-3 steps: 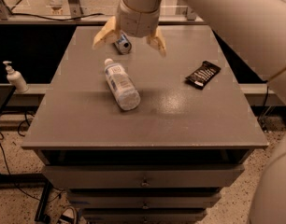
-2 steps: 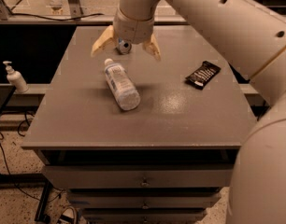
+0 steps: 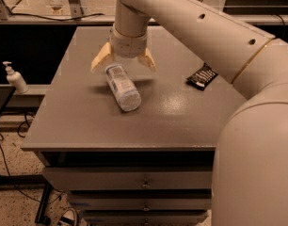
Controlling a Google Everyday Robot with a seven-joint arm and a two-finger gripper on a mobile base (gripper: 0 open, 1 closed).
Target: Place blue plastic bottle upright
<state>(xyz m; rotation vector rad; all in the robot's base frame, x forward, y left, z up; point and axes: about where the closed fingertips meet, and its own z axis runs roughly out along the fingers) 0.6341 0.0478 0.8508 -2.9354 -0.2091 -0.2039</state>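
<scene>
The blue plastic bottle (image 3: 122,87) lies on its side on the grey table (image 3: 87,121), its base toward the front and its cap end under the gripper. My gripper (image 3: 124,62) hangs over the bottle's far end, open, with one yellowish finger (image 3: 101,59) to the left and the other to the right of it. The fingers straddle the bottle's neck end and do not close on it. The cap is hidden by the gripper.
A dark snack packet (image 3: 202,76) lies on the table to the right. A white pump-dispenser bottle (image 3: 14,78) stands on a ledge left of the table. My large pale arm fills the upper right. Drawers sit below the table front.
My gripper has come forward and down over the bottle's far end. The small can seen by the gripper earlier is no longer visible. The bottle has not moved.
</scene>
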